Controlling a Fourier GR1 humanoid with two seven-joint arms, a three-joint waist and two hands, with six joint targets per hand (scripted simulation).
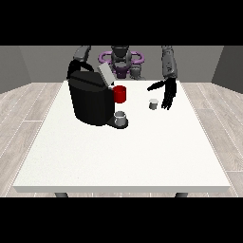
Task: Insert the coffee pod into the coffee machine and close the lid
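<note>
A black coffee machine (89,102) stands on the white table (123,152) at the left, with its grey lid (105,74) raised and tilted back. A small grey cup (121,116) sits on the machine's base. The little grey-white coffee pod (153,104) stands upright on the table to the machine's right. The hand at the view's right (167,95) hangs just right of the pod, fingers straight and pointing down, thumb spread towards the pod, not touching it. The other hand is partly hidden behind the machine; only its upper part shows.
The machine's red pod holder juts from its right side, above the grey cup. The table's near half holds nothing. Wooden floor lies around the table.
</note>
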